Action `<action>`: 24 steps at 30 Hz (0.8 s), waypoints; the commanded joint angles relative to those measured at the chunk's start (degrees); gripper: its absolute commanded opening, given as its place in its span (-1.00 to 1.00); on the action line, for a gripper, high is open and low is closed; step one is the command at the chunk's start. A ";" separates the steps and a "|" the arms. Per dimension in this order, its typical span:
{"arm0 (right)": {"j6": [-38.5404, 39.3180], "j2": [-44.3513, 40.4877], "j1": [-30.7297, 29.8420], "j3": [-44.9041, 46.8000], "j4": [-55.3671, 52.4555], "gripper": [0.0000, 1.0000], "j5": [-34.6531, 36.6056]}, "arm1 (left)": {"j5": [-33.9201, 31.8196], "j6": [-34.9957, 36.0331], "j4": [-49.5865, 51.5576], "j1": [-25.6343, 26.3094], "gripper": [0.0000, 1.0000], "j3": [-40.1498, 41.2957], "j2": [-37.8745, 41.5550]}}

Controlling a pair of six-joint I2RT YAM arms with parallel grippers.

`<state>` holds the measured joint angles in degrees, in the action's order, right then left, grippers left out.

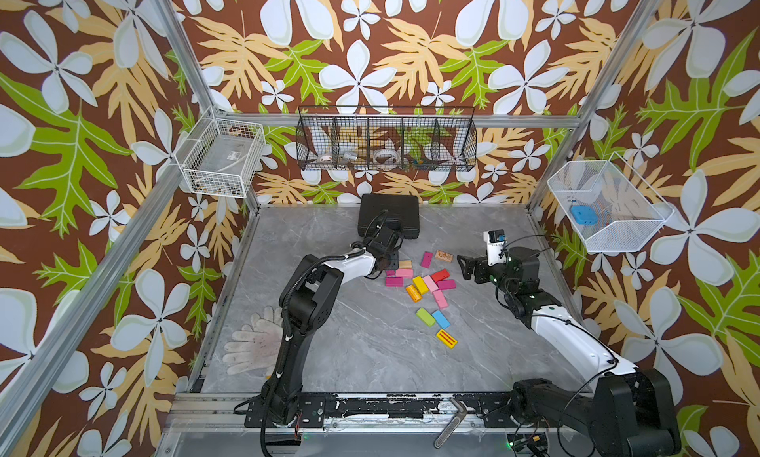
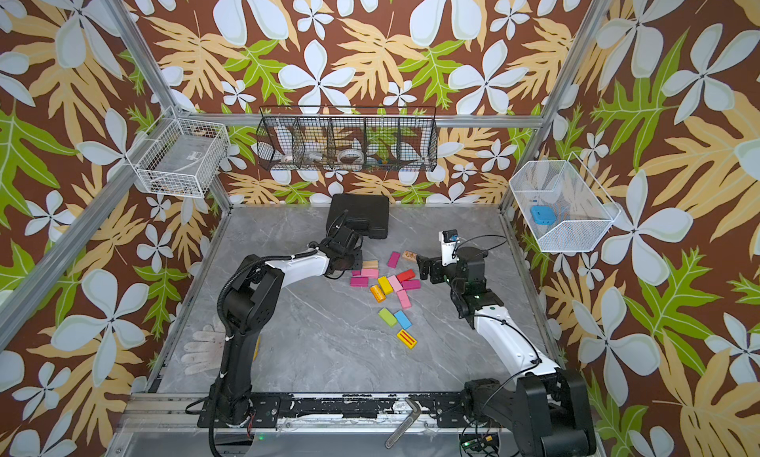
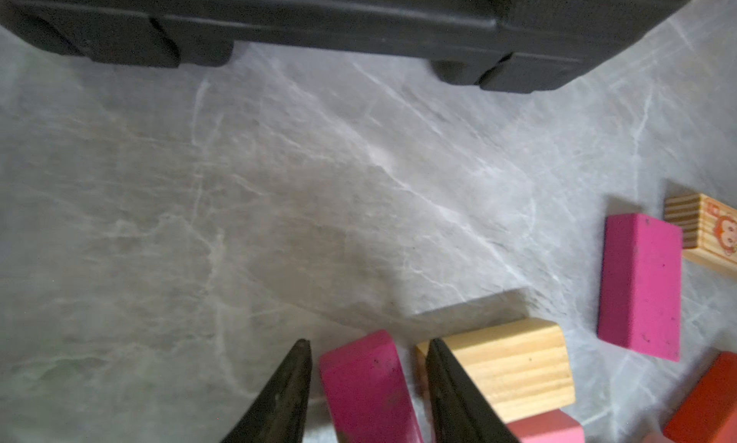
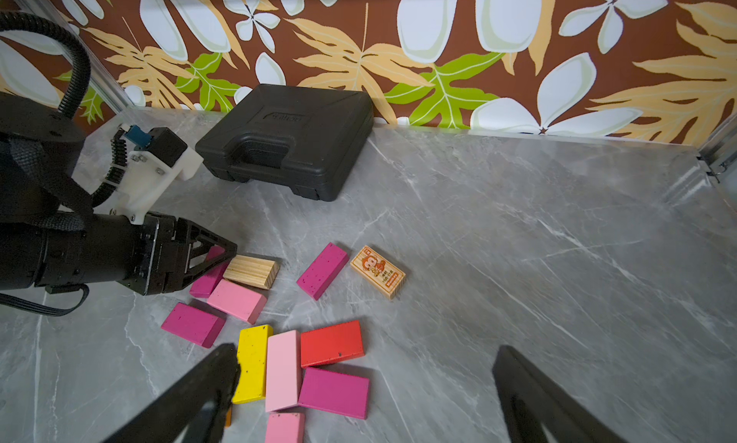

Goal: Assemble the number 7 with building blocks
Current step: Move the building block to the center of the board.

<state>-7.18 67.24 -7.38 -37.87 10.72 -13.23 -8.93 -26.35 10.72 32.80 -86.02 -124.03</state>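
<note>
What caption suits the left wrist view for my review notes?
Left end effector, jaws open, straddles a magenta block on the marble table; plain wood block alongside, black case beyond.

The near edge of the table [image 1: 362,368] lies bare between the two arms, and so does its right side beyond the blocks. At the back the black case [image 1: 388,216] fills the middle, with a strip of open marble before it. The block cluster [image 1: 427,284] is loose (some pieces touch, others leave gaps for a finger). At its far-left end the left gripper [image 3: 367,343] straddles a magenta block [image 3: 367,393], one finger [image 3: 458,393] filling the gap beside the plain wood block [image 3: 514,365]. The right gripper [image 1: 464,267] hovers wide-jawed by the cluster's right edge. The green block [image 1: 425,317] and blue block [image 1: 441,319] lie side by side, the striped yellow block [image 1: 446,339] alone, with marble all round. Gloves [image 1: 257,344] lie by the left arm.
</note>
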 commanded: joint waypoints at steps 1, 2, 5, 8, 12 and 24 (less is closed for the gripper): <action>0.47 -0.41 0.00 -0.14 0.02 0.98 -0.04 | -2.62 1.45 5.37 0.07 -0.11 0.67 0.36; 0.50 -0.45 -0.01 -0.11 0.08 0.98 -0.04 | -2.94 1.64 5.60 0.08 -0.11 0.83 0.53; 0.47 -0.69 -0.01 -0.14 0.03 0.98 -0.06 | -2.83 2.48 6.17 0.07 -0.09 1.19 0.89; 0.50 -0.62 0.00 -0.20 0.05 0.98 0.01 | -2.52 3.28 6.28 0.06 -0.08 1.76 1.41; 0.52 -0.68 0.03 -0.11 0.09 0.98 -0.08 | -3.53 4.95 6.68 -0.48 -0.09 3.08 2.36; 0.04 -0.48 0.04 -0.37 0.06 0.98 -1.82 | -11.95 15.41 4.70 -6.15 -0.30 9.99 6.87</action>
<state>-7.03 66.67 -7.38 -37.87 10.70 -13.72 -17.02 -16.05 13.67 27.57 -76.47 -117.64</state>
